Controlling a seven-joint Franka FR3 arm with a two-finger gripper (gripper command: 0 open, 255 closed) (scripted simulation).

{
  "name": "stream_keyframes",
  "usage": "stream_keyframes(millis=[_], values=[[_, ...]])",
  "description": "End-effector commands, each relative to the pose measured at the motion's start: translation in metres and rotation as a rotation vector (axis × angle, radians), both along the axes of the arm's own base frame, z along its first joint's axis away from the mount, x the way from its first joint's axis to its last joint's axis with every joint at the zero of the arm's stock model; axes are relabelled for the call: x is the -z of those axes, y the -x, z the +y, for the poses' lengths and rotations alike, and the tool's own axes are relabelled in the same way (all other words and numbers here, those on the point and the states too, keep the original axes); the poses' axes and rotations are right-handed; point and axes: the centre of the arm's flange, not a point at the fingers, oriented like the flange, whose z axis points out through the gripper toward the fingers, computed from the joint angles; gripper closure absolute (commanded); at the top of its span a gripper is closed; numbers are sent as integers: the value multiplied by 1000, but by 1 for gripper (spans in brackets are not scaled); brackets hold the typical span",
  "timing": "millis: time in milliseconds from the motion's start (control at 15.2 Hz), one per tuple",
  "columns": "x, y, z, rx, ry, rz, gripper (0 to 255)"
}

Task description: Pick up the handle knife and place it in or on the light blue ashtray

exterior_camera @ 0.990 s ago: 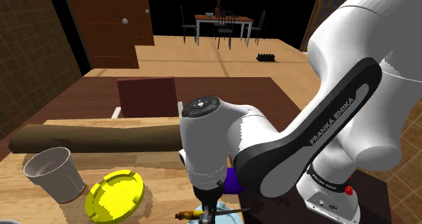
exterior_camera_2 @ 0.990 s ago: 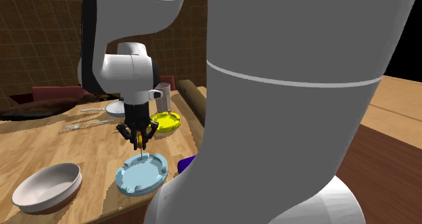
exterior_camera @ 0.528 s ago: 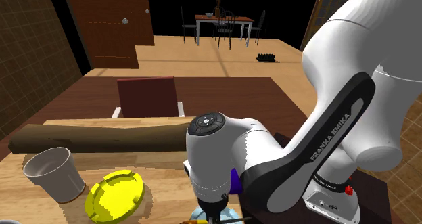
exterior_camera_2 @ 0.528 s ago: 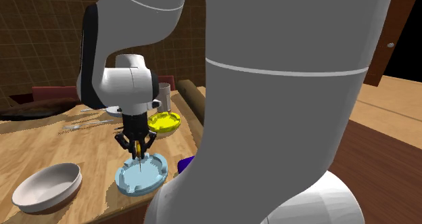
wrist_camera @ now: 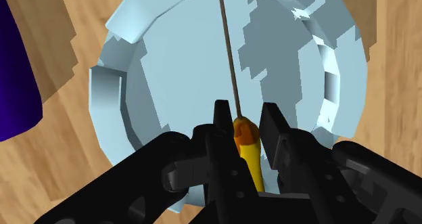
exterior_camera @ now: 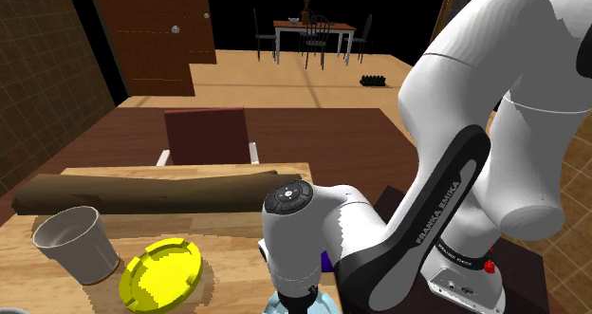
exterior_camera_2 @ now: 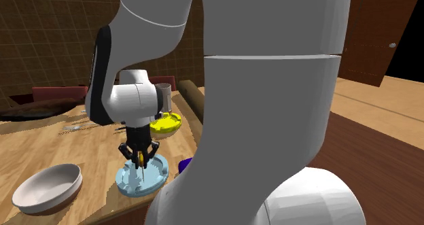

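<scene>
My black gripper (wrist_camera: 245, 123) is shut on the knife's orange-yellow handle (wrist_camera: 245, 141), and the thin blade (wrist_camera: 228, 50) runs out from the fingers across the light blue ashtray (wrist_camera: 176, 67) just below it. In the second exterior view the gripper (exterior_camera_2: 140, 160) hangs low over the round ashtray (exterior_camera_2: 155, 177) near the table's front edge, the handle (exterior_camera_2: 140, 156) showing yellow between the fingers. In the shoulder view the white wrist covers the gripper, and a sliver of the ashtray (exterior_camera: 327, 304) shows at the bottom edge.
A yellow dish (exterior_camera: 161, 274), a grey cup (exterior_camera: 76, 242) and a long brown log (exterior_camera: 142, 193) lie on the wooden table (exterior_camera: 228, 255). A white bowl (exterior_camera_2: 46, 187) sits to the ashtray's left in the second exterior view. A dark purple object (wrist_camera: 13, 67) lies beside the ashtray.
The arm has lowered the gripper and knife from above the ashtray down to just over it. The fingers stay shut on the handle.
</scene>
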Motion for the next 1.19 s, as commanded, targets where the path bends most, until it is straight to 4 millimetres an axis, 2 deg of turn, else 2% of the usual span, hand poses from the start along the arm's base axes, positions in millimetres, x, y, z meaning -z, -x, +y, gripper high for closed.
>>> stream_keyframes(millis=[0, 396, 462, 792, 1056, 1122], values=[[4, 0, 0, 0, 0, 0, 255], [4, 0, 0, 0, 0, 0, 255], [4, 0, 0, 0, 0, 0, 0], [4, 0, 0, 0, 0, 0, 0], [-46, -7, -1, 0, 0, 0, 0], [-46, -7, -1, 0, 0, 0, 0]])
